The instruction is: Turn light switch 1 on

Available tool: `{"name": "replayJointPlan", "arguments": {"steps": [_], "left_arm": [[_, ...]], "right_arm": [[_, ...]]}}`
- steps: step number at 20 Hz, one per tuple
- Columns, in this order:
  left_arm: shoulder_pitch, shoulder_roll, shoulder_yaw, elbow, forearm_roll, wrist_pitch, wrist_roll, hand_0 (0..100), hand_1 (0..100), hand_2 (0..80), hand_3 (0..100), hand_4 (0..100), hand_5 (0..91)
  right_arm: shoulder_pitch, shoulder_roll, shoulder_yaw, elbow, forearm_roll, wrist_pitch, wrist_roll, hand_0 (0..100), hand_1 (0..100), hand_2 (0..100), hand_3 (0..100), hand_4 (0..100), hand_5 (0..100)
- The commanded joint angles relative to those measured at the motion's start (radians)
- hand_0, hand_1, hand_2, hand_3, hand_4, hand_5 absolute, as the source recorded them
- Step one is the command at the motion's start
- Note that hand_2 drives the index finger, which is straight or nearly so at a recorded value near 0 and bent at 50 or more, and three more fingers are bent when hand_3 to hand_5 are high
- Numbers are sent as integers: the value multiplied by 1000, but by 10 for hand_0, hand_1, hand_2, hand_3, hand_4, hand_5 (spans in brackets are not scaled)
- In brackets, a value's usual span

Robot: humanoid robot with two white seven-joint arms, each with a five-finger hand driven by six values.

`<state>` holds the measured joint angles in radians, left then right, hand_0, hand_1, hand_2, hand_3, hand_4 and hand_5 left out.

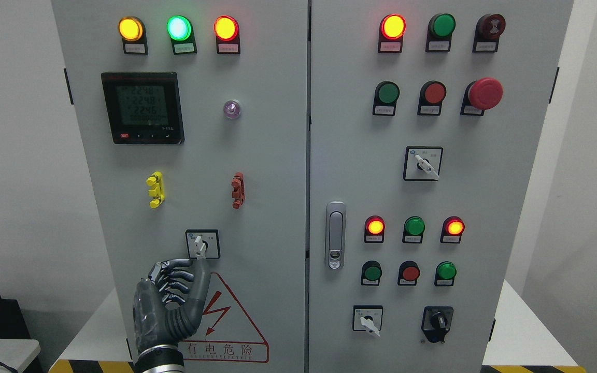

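The rotary light switch (202, 244), a small square plate with a white lever pointing down, sits low on the left cabinet door (267, 155). My left hand (197, 264) comes up from the bottom edge just below it. Its dark fingers (174, 274) are curled toward the palm and hold nothing. The thumb is raised, its tip right under the lever's lower end, touching or nearly so. The lever shows in full above the hand. My right hand is out of view.
Yellow (155, 189) and red (237, 190) clips sit above the switch, with a meter (142, 108) higher up. A warning triangle (226, 321) lies behind the hand. The right door carries a handle (335, 235), lamps, buttons and more rotary switches (423, 163).
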<state>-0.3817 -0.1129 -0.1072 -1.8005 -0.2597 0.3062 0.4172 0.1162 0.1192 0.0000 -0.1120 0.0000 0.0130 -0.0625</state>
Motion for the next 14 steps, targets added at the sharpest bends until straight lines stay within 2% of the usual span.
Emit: {"name": "replayJointPlan", "arguments": {"steps": [1,14], "left_arm": [[-17,-1,0,-2,3,14,0,239,466,467,700,769,765],[-28,-1,0,-2,7,56,-1,245,431,492,712,778,768]], "right_arm": [[-1,0,17,0,-25,-1,0,120,389,0,0,0,0],[-1,0,17,0,-25,-1,0,120,389,0,0,0,0]]}}
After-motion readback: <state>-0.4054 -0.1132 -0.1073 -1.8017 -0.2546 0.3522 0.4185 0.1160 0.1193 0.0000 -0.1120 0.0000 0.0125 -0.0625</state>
